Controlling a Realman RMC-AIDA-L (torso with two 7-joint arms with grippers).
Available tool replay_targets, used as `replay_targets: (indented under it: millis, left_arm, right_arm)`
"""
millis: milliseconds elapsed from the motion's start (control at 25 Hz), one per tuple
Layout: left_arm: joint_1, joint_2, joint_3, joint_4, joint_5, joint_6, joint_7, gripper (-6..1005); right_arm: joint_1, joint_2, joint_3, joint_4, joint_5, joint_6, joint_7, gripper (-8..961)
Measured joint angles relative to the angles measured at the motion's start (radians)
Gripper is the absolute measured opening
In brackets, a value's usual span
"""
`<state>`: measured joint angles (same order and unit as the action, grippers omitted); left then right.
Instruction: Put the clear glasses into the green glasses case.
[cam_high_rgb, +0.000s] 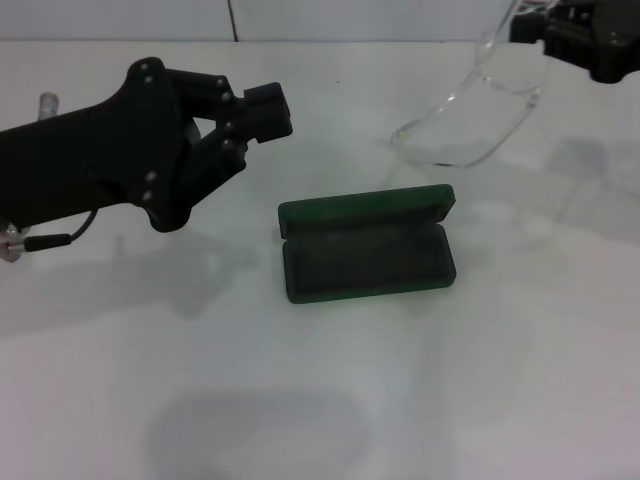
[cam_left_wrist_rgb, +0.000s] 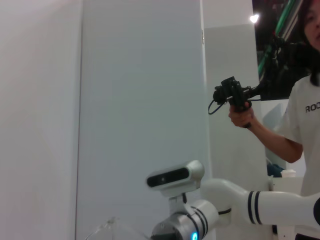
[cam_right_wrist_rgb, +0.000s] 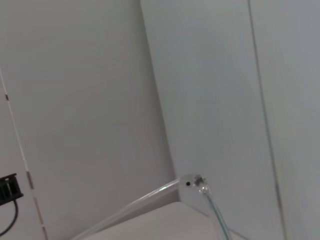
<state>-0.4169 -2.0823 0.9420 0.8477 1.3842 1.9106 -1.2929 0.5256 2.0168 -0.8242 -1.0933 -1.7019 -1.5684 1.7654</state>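
The green glasses case (cam_high_rgb: 366, 246) lies open in the middle of the white table, its lid standing up on the far side and its dark lining empty. The clear glasses (cam_high_rgb: 482, 112) hang in the air behind and to the right of the case. My right gripper (cam_high_rgb: 552, 32) holds them by one end at the top right edge of the head view. The right wrist view shows a hinge and thin arm of the clear glasses (cam_right_wrist_rgb: 193, 183). My left gripper (cam_high_rgb: 264, 110) hovers left of the case, fingertips together, holding nothing.
The white table (cam_high_rgb: 330, 400) spreads around the case, and a white wall runs behind it. In the left wrist view a person (cam_left_wrist_rgb: 300, 120) holding a black hand controller stands beyond my right arm (cam_left_wrist_rgb: 240, 205).
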Motion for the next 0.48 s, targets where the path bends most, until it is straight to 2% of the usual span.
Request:
replay_targets:
  millis: [120, 320, 480]
  left_arm:
    - [0.000, -0.002, 0.002, 0.001, -0.008, 0.000, -0.002, 54]
    - [0.000, -0.002, 0.018, 0.016, -0.040, 0.000, -0.005, 54]
    - [-0.021, -0.001, 0.039, 0.037, -0.038, 0.000, -0.023, 54]
  right_arm:
    - [0.010, 0.004, -0.013, 0.035, 0.016, 0.004, 0.003, 107]
    - [0.050, -0.003, -0.067, 0.157, 0.056, -0.008, 0.003, 107]
    - [0.086, -0.002, -0.117, 0.234, 0.056, -0.015, -0.021, 107]
